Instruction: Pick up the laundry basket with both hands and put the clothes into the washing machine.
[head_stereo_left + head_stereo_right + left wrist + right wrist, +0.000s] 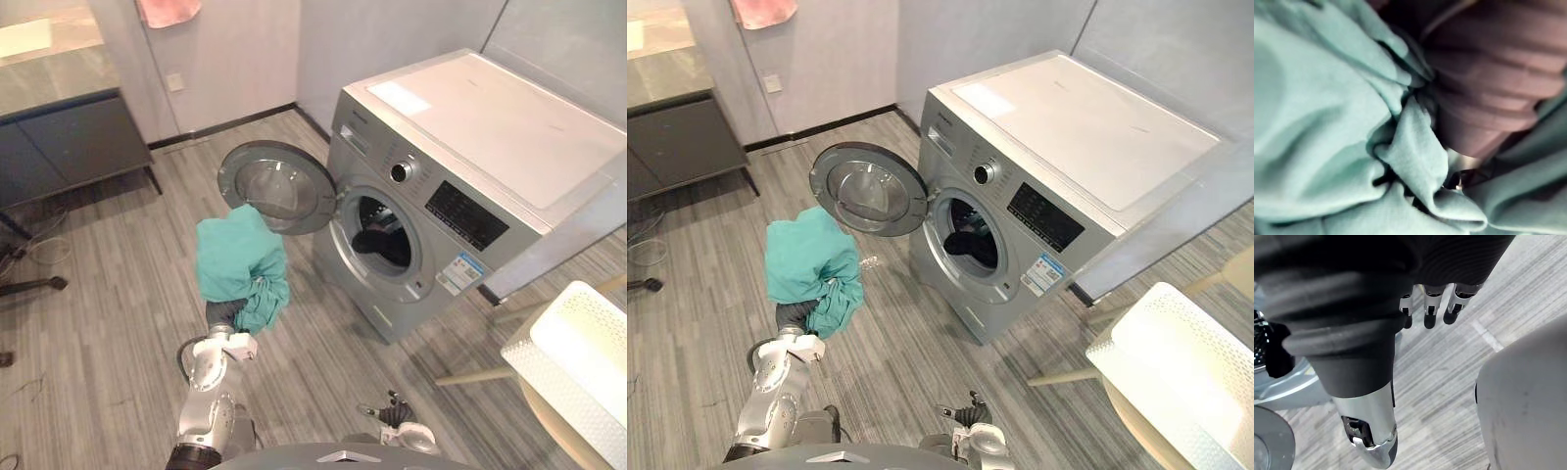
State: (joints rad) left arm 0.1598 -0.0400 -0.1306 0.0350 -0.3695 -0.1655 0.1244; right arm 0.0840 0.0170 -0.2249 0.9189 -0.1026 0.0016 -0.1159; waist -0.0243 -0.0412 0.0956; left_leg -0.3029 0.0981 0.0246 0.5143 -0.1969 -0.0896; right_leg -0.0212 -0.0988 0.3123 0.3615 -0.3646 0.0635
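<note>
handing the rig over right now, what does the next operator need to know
Left hand: raised short of the machine's open door, buried under the teal garment it carries.
Right hand: low by the robot's body, open, holding nothing.
Washing machine: door swung open, a dark garment lies in the drum.
White basket: on a wooden chair to the robot's right, in neither hand.
Left to do: get the teal garment into the drum.
</note>
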